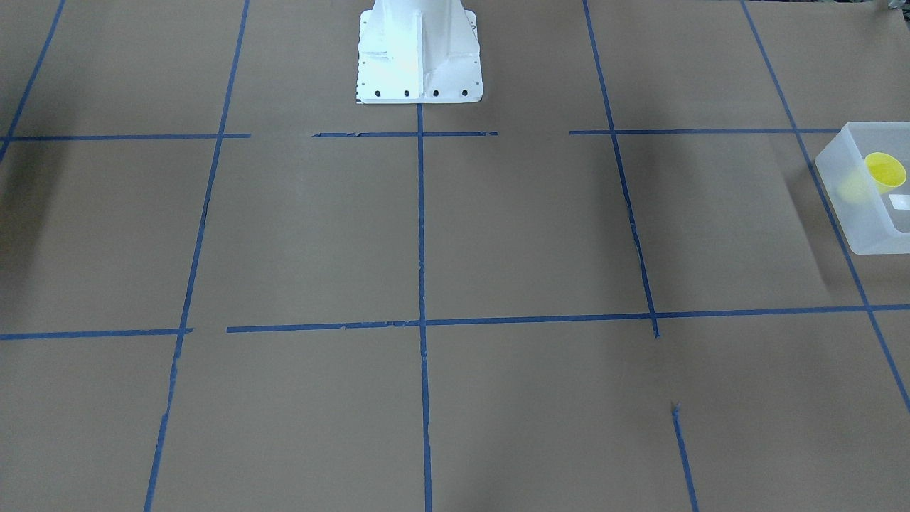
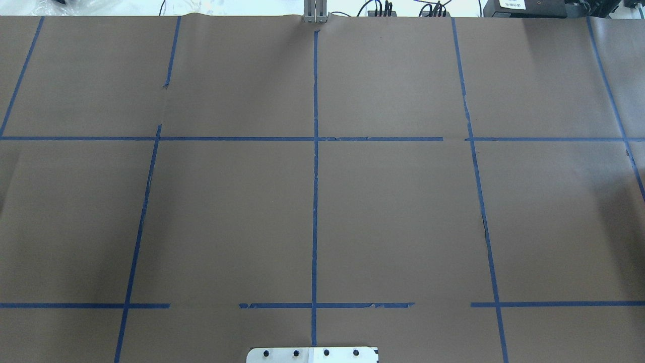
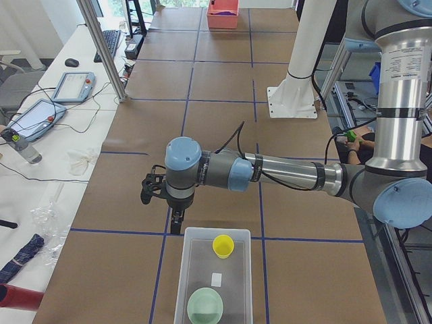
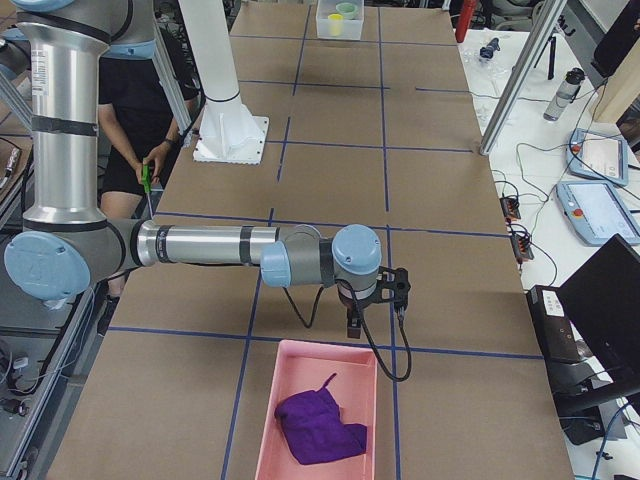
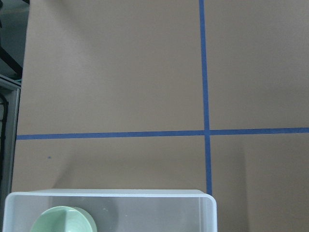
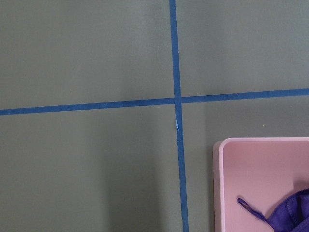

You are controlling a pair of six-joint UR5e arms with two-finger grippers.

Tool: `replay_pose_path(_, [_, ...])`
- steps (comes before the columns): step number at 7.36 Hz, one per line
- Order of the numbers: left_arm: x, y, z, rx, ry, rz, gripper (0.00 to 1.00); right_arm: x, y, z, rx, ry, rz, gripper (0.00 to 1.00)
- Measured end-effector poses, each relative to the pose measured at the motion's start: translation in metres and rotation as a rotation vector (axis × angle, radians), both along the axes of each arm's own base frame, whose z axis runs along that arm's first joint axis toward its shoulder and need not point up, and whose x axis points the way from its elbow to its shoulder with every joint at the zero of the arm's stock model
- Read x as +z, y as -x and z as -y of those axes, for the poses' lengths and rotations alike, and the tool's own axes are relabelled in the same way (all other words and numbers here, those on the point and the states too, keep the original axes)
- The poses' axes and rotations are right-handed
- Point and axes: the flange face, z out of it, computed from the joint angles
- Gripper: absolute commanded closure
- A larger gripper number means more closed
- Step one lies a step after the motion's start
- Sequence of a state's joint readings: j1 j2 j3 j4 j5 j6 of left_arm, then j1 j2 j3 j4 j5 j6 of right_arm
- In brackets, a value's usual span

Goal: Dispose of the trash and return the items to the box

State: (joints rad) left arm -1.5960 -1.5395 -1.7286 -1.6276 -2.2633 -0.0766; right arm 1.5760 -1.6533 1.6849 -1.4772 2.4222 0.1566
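The box (image 3: 181, 277) is a translucent bin at the table's left end, also at the front-facing view's right edge (image 1: 832, 186). In it stand the yellow cup (image 3: 223, 246) (image 1: 885, 171) and the mint-green bowl (image 3: 205, 307) (image 5: 63, 221). My left gripper (image 3: 177, 220) points down just outside the box's near-centre short wall; I cannot tell if it is open. My right gripper (image 4: 354, 325) hangs just outside the pink bin's (image 4: 262, 420) short wall; I cannot tell its state either. Neither wrist view shows fingers.
The pink bin (image 6: 218, 183) at the table's right end holds a purple cloth (image 4: 320, 425). The white robot pedestal (image 1: 419, 57) stands at the table's back middle. A person (image 4: 140, 120) sits behind the robot. Blue tape lines cross the brown table paper.
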Motion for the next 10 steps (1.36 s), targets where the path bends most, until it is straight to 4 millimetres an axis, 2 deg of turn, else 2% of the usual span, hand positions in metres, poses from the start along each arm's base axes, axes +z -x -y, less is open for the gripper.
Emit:
replay_pose_path(2, [0.000, -0.010, 0.003, 0.015, 0.000, -0.003, 0.00, 0.000, 0.001, 0.001, -0.004, 0.000, 0.000, 0.00])
replay_pose_path(10, [0.019, -0.010, -0.006, 0.017, 0.083, -0.005, 0.00, 0.005, 0.001, 0.004, -0.006, 0.006, -0.003, 0.00])
